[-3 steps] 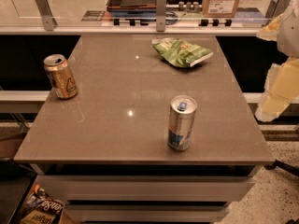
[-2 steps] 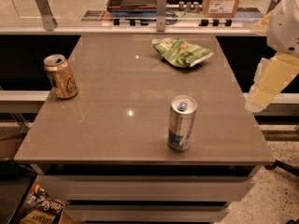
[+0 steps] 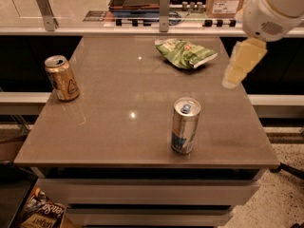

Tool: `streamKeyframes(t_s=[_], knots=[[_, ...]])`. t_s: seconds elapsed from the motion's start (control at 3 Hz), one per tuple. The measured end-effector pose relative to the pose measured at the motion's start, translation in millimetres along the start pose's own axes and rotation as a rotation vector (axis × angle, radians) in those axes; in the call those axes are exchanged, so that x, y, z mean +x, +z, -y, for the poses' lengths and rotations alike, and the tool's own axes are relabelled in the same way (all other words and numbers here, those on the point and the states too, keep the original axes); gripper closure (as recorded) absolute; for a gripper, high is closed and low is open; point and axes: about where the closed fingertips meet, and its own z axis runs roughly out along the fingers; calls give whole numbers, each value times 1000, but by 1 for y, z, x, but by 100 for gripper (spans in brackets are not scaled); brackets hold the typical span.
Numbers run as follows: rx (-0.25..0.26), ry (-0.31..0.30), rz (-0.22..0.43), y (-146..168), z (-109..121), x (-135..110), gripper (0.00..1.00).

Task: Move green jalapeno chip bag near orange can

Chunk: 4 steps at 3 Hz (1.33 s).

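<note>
Three things on my table [image 3: 118, 127]: green jalapeno chip bag [image 3: 185, 53] far side, orange can [image 3: 61, 78] left, silver-blue can [image 3: 185, 126] front; print unreadable. Gripper [image 3: 240, 65] hangs right of the bag; whether it is open I cannot tell.

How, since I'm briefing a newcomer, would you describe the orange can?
On the grey table, look at the left edge, opposite the gripper hovering at the right. The orange can stands there: short, golden, unlike the taller silver-blue can near the front.

Arm housing [image 3: 278, 6]: white, round and smooth, like a big shell.
Vent patch [image 3: 271, 28]: small grey dots on the lower side of the housing.
Gripper [image 3: 233, 77]: pale yellow, blocky; upper right, just below the housing.
</note>
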Motion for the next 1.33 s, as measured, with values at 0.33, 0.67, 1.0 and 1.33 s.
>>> streamKeyframes(t_s=[0.33,0.67,1.0,1.33], knots=[[15,38,39,27,40,-10,0],[34,103,85,51,72,-12,0],[60,172,123,77,94,-13,0],[58,242,153,125,104,-22,0]])
